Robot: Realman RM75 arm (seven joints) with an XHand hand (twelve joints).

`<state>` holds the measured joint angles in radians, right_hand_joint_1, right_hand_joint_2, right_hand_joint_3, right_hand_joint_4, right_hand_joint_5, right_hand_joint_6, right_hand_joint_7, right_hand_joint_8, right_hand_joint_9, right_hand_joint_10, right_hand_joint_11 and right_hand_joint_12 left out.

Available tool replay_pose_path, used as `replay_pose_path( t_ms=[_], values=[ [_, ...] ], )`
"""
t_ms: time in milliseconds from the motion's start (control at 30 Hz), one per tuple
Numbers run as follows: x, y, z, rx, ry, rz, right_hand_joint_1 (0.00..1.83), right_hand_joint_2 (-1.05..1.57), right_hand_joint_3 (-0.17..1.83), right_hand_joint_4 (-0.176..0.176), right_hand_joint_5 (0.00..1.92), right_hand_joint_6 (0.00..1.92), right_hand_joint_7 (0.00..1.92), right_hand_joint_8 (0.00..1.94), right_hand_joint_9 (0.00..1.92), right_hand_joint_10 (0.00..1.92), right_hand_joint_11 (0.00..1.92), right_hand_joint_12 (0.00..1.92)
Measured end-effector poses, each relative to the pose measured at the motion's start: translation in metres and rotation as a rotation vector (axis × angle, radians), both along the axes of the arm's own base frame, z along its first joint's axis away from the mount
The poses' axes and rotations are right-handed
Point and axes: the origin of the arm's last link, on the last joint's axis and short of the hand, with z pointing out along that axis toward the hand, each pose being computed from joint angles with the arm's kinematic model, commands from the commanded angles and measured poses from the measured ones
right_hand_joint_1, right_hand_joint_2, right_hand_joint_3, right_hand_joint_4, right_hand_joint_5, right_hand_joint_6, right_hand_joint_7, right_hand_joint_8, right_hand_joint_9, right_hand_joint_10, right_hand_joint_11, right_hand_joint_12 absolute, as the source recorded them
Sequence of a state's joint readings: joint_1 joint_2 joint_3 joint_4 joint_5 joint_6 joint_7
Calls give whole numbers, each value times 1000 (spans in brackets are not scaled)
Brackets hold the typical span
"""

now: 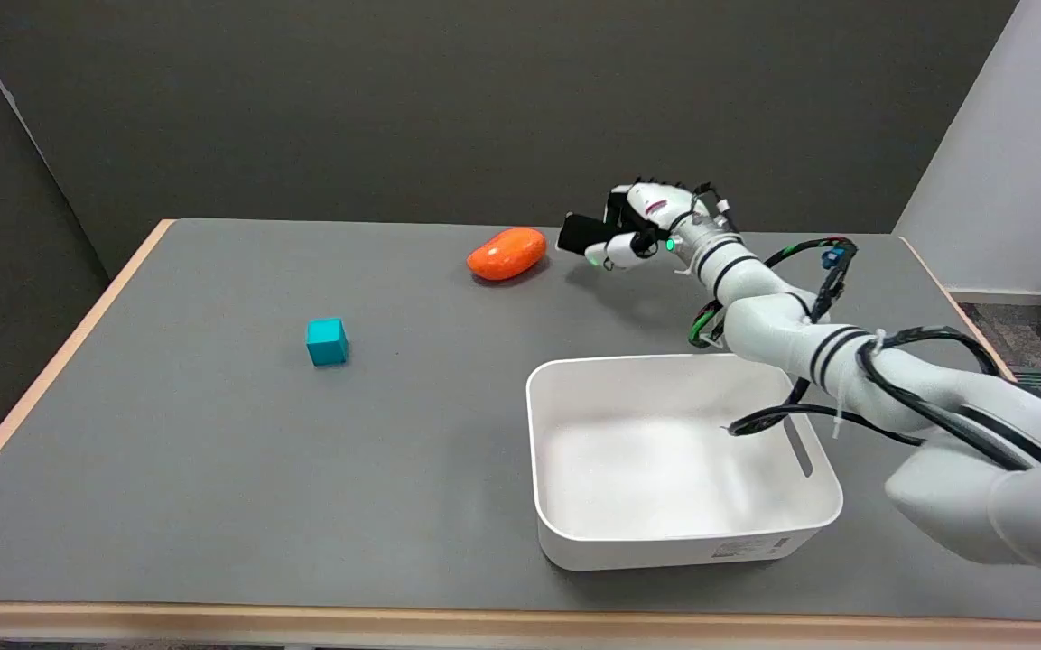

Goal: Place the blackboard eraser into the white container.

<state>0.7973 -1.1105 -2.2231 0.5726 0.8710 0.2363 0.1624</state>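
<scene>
Grey matte surface covers the table (213,469), which has a pale wood-toned edge along its left, right and near sides. Dark grey panels stand behind it; a lighter wall rises at the far right, with carpeted floor showing below that wall.

Left of centre, a small teal cube (327,341) sits alone on the table. Farther back and to the right lies an orange oval object (507,254), resting on the surface. Just beside it on its right, the blackboard eraser (585,234), a dark block, is held above the table at the far side, pinched between the fingers of the right hand (636,227). The fingers are curled around the eraser's right end.

White container (565,533) stands on the near right part of the table, open side up, well apart from the eraser and nearer the camera.

Right arm (809,348) enters from the lower right, passes over the container's far right corner and extends toward the far edge, cables running along it.
</scene>
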Motion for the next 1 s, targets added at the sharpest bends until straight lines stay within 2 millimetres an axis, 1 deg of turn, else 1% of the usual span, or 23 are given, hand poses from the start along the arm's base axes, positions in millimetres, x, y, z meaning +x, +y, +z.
replay_pose_path(
  t_ms=[100, 200, 267, 433, 567, 767, 867, 933, 1000],
  values=[
    [10, 5, 3, 5, -5, 49, 1188, 1152, 273, -176, 581, 1387, 809, 1570, 776, 1363, 428, 1733],
    [18, 13, 7, 7, -11, 95, 1185, 1163, 259, -176, 578, 1379, 800, 1591, 789, 1387, 411, 1776],
    [23, 21, 10, 7, -16, 128, 1183, 1167, 257, -176, 579, 1374, 792, 1608, 794, 1407, 412, 1798],
    [36, 47, 20, 2, -29, 224, 1180, 1170, 261, -176, 578, 1370, 780, 1635, 800, 1440, 425, 1828],
    [44, 73, 27, -8, -32, 298, 1177, 1169, 274, -176, 570, 1379, 775, 1649, 802, 1460, 449, 1835],
    [55, 114, 35, -19, -23, 407, 1176, 1165, 286, -176, 570, 1380, 774, 1657, 818, 1474, 551, 1838],
    [60, 140, 38, -26, -12, 467, 1180, 1159, 283, -176, 582, 1367, 782, 1645, 825, 1470, 576, 1835],
    [63, 156, 38, -28, -4, 509, 1170, 1110, 385, -176, 646, 1527, 695, 1570, 837, 1456, 580, 1845],
    [65, 174, 38, -28, 6, 552, 1169, 1103, 399, -176, 647, 1531, 695, 1575, 839, 1464, 598, 1849]
  ],
)
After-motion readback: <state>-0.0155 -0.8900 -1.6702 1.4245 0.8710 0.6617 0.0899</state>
